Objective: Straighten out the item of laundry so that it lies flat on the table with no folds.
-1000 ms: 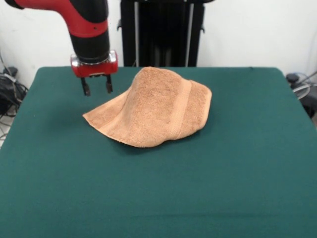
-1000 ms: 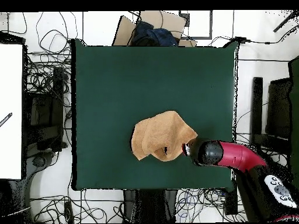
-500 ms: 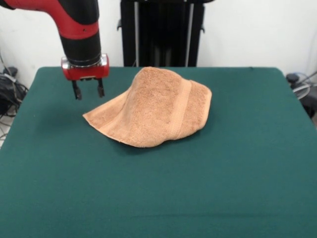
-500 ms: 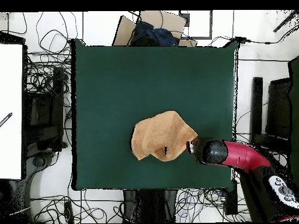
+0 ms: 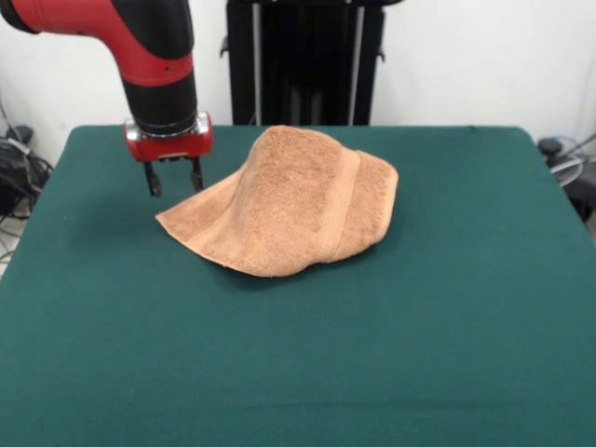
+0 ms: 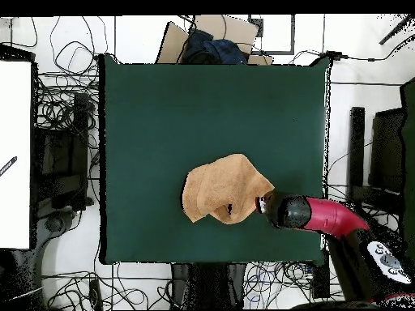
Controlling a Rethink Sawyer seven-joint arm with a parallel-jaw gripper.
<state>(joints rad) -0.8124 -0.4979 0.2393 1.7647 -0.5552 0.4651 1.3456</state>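
On the table: the table [image 5: 466, 354] carries one item of laundry [image 5: 289, 200], a tan terry towel lying toward the far, robot side of the green cloth, a little to the picture's left of centre in the front view; nothing else sits on the felt

Towel state: folded over on itself and humped; a rounded crest rises at the far side; a smoother woven band runs down the right part of the mound; layered edges show along the near rim; not flat

Gripper place: the gripper [image 5: 172, 177] hangs at the towel's left corner as the front view shows it, just beside the cloth, its tips low but seemingly clear of the table; in the overhead view it sits at the towel's right edge [image 6: 263, 204]

Jaws: two dark fingers stand spread with a clear gap between them; nothing is between them

Step in hand: my reading is an approach for a grasp on that pointed corner; no hold has been taken and the unfolding is not yet begun

Next move calls for: lowering onto the corner, closing on the top layer only, then drawing it outward and away from the mound; catching both layers would drag the whole heap

Long axis: in the front view, roughly from the low pointed corner at left toward the rounded bulk at right

Pointing: the sharpest corner aims at the gripper; the blunt folded end faces away
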